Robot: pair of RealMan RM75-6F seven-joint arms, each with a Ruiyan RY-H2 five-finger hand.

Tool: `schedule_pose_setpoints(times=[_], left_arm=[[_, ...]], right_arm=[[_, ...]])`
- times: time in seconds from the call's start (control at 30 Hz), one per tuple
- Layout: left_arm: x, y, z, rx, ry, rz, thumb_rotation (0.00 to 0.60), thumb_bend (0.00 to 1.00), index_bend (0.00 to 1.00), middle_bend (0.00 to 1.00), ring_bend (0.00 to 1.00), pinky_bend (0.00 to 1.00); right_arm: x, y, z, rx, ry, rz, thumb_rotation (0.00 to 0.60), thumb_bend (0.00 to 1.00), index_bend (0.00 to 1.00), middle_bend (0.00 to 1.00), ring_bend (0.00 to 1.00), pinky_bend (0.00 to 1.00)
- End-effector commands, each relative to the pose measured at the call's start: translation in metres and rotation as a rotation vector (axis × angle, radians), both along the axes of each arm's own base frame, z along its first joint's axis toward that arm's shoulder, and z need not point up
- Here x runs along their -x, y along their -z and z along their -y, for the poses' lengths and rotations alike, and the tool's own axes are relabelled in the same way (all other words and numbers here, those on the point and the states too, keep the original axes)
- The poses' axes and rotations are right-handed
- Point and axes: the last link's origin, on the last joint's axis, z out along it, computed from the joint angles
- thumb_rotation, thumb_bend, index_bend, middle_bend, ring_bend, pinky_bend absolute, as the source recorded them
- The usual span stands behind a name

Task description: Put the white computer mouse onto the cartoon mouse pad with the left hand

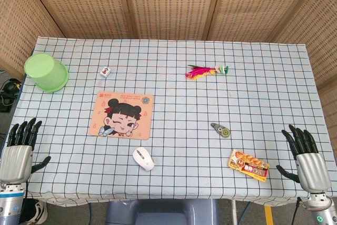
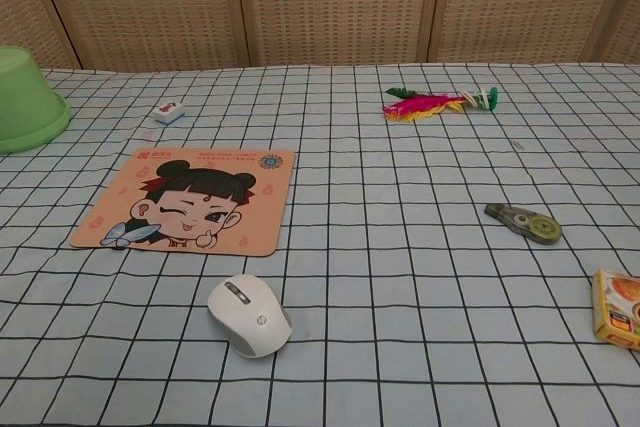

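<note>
At the far left I see the green bowl (image 1: 46,72) standing upside down on the checked tablecloth (image 1: 210,98), so I cannot tell if anything is under it. My left hand (image 1: 18,154) waits at the table's near left corner, fingers spread, holding nothing. The white computer mouse (image 1: 143,158) lies well apart from those fingers, just below the cartoon mouse pad (image 1: 122,115), not on it. My right hand (image 1: 304,156) is at the near right corner, fingers also spread and empty.
</note>
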Motion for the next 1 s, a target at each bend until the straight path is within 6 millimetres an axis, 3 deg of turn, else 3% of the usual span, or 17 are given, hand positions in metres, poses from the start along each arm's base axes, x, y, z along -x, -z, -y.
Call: schedule_pose_setpoints(times=[0.03, 1.0], left_arm=[[0.0, 0.0, 0.0, 0.001, 0.0, -0.001, 0.6, 0.03, 0.0, 0.0, 0.0, 0.0], [-0.01, 0.006, -0.003, 0.067, 0.093, 0.005, 0.6, 0.03, 0.0, 0.0, 0.0, 0.0]], right_arm=[[0.0, 0.0, 0.0, 0.001, 0.0, 0.001, 0.6, 0.08, 0.1, 0.0, 0.0, 0.0], [0.003, -0.003, 0.002, 0.005, 0.016, 0.013, 0.6, 0.08, 0.1, 0.0, 0.0, 0.0]])
